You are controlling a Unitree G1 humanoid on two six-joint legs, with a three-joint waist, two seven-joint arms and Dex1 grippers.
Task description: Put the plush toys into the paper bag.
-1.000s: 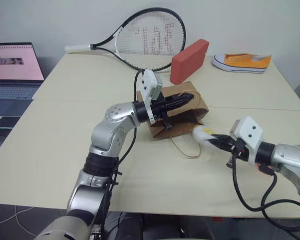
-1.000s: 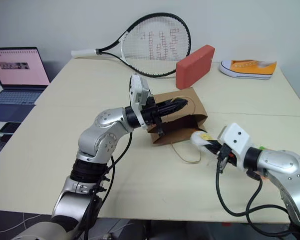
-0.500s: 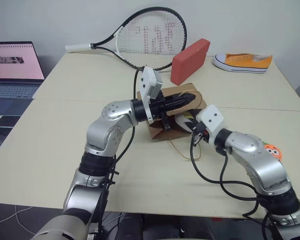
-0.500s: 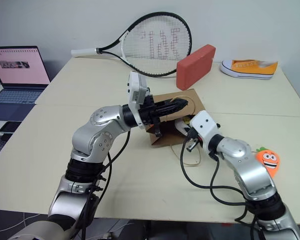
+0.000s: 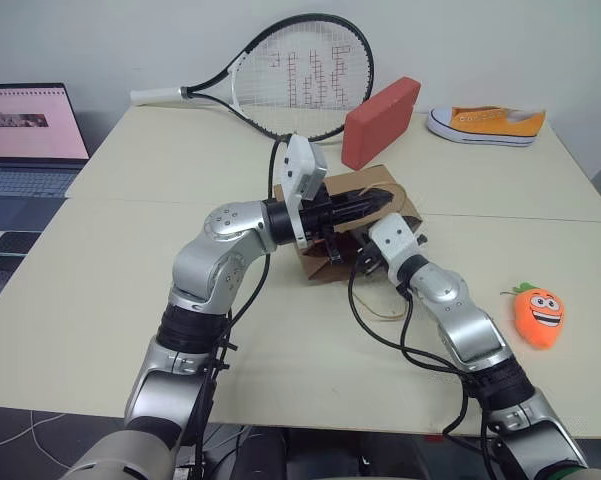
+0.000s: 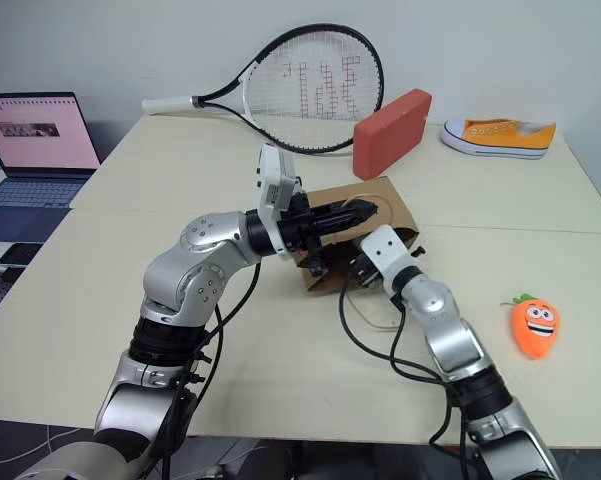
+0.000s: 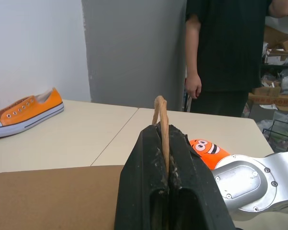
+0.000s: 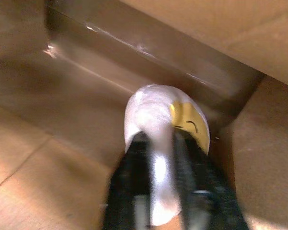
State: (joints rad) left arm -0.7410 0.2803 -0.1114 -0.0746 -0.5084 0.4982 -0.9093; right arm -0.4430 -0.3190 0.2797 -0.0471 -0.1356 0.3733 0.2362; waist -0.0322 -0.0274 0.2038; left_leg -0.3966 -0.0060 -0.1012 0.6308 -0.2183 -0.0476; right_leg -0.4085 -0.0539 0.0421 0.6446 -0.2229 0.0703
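The brown paper bag (image 5: pixel 405 205) lies on its side mid-table, mouth toward me. My left gripper (image 5: pixel 388 197) is shut on its upper loop handle (image 7: pixel 160 115) and holds the mouth up. My right gripper (image 8: pixel 165 143) reaches inside the bag; the white egg plush toy (image 8: pixel 158 112) with its yellow face sits between the fingers, near the bag's inner fold. From the head views the right fingers are hidden in the bag behind the white wrist (image 5: pixel 388 240). The orange carrot plush toy (image 5: pixel 538 313) lies on the table to the right, apart from both grippers.
The bag's other handle (image 5: pixel 375 300) lies loose on the table in front. Behind the bag are a red block (image 5: pixel 380 120), a tennis racket (image 5: pixel 300 75) and an orange sneaker (image 5: pixel 485 122). A laptop (image 5: pixel 25 125) sits far left. A person (image 7: pixel 225 48) stands beyond the table.
My right arm swung in from the table's right side and carried the white egg into the bag's mouth, uncovering the carrot. The left gripper kept holding the handle in place.
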